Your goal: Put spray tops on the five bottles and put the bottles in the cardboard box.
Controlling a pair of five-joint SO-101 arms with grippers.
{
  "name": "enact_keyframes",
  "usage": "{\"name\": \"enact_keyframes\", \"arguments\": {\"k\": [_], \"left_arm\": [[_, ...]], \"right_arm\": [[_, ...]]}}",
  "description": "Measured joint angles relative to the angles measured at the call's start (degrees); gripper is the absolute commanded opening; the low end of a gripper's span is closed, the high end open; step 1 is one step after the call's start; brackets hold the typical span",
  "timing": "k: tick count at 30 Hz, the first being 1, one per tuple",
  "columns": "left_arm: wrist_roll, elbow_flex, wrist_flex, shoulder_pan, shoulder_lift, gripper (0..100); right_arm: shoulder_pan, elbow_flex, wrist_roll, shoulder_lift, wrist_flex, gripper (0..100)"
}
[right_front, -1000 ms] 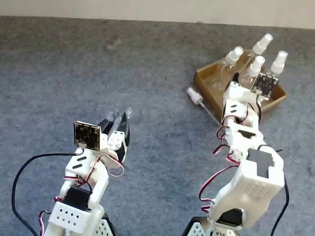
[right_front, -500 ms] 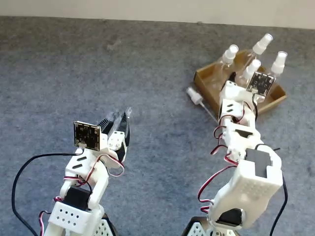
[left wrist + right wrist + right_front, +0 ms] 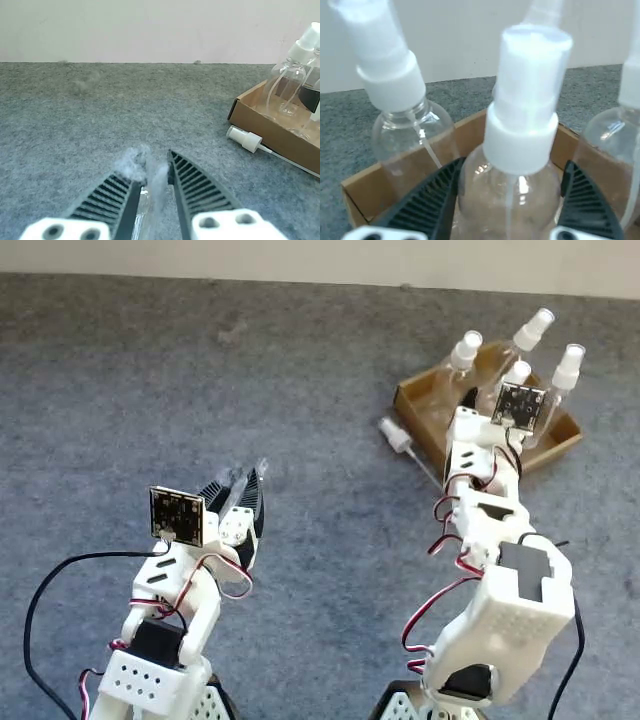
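Our right gripper [image 3: 515, 167] opens around a capped bottle [image 3: 520, 145] upright in the box [image 3: 412, 412]; we judge it should rest clear of the other bottles [image 3: 465, 350]. Our left gripper [image 3: 148, 166] pinches the topless bottle [image 3: 157, 182]; a spray top [image 3: 243, 138] lies beside the box.

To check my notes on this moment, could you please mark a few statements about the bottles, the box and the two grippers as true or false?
1. Four bottles with spray tops stand in the cardboard box. True.
2. The loose spray top lies inside the box. False: it lies on the grey carpet beside the box.
3. The right gripper has its jaws on either side of a capped bottle standing in the box. True.
4. The left gripper is empty. False: a clear bottle without a top sits between its jaws, over bare carpet away from the box.
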Motion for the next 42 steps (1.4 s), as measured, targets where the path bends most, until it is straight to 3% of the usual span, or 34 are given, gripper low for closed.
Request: {"name": "enact_keyframes", "arguments": {"k": [20,26,42], "left_arm": [[-0.09,0.00,0.00,0.00,0.00,4],[-0.09,0.00,0.00,0.00,0.00,4],[-0.09,0.00,0.00,0.00,0.00,4]], "right_arm": [[0.00,0.00,0.26,0.00,0.00,26.8],[-0.09,0.00,0.26,0.00,0.00,33.7],[-0.09,0.00,0.26,0.00,0.00,33.6]]}}
